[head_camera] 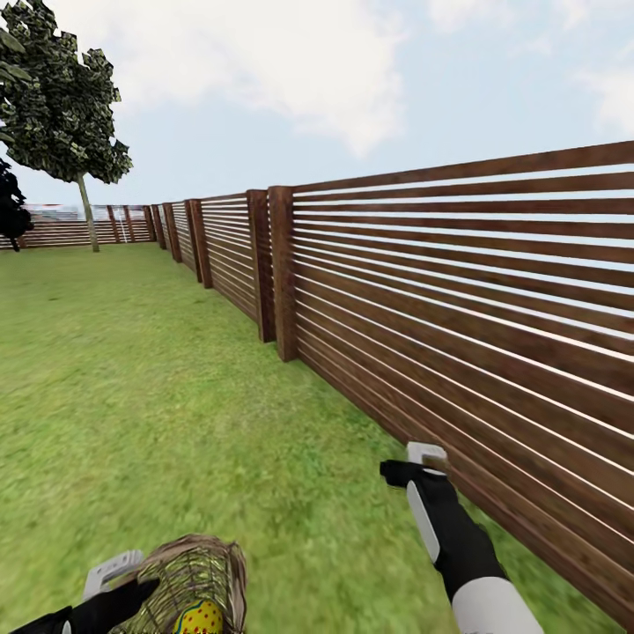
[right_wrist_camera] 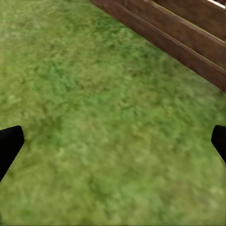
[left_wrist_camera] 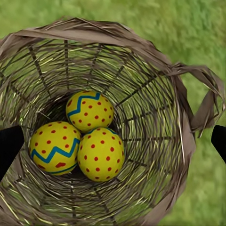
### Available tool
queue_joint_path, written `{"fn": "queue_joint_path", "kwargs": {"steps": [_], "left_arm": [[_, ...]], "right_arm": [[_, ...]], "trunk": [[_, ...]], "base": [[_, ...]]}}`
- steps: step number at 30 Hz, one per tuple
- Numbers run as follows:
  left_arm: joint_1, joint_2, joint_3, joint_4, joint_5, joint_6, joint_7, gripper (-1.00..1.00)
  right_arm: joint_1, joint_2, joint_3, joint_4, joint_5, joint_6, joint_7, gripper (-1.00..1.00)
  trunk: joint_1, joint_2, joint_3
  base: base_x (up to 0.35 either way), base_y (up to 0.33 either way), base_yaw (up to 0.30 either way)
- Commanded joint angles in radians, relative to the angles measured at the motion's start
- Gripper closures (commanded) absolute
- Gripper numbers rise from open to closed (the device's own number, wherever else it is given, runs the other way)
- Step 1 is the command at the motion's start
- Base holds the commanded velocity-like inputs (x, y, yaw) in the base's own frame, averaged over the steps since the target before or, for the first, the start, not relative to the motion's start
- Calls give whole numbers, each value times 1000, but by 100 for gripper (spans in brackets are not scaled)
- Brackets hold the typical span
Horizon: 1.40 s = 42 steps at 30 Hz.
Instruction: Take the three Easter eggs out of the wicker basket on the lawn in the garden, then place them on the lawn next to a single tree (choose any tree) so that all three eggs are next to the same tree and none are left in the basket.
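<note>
The wicker basket (left_wrist_camera: pixel 113 42) with three Easter eggs (left_wrist_camera: pixel 96 153) should be kept level; the right pincer is open and empty.

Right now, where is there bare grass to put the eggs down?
Open lawn runs from the wicker basket out to the tree at the far fence, and a bare strip lies under the right gripper beside the fence. It is crowded inside the basket, where three Easter eggs touch one another.
</note>
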Motion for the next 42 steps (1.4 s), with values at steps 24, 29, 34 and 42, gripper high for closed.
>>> {"fn": "queue_joint_path", "kwargs": {"steps": [24, 29, 34, 42], "left_arm": [[-1, 0, 2, 14, -8, 3, -8, -100], [-1, 0, 2, 15, -9, 3, -8, -100], [-1, 0, 2, 19, -10, 2, -8, -100], [-2, -1, 2, 21, -12, -6, -8, -100]], "right_arm": [[0, 11, 144, -472, -171, 505, -8, -100], [0, 11, 147, -454, -172, 505, -12, -100], [0, 11, 148, -440, -172, 505, -13, -100], [0, 12, 149, -419, -171, 505, -14, -100]], "trunk": [[92, -169, -76], [111, -204, -92], [130, -239, -108], [161, -295, -133]], "base": [[0, 0, 0], [0, 0, 0], [0, 0, 0], [0, 0, 0]]}}
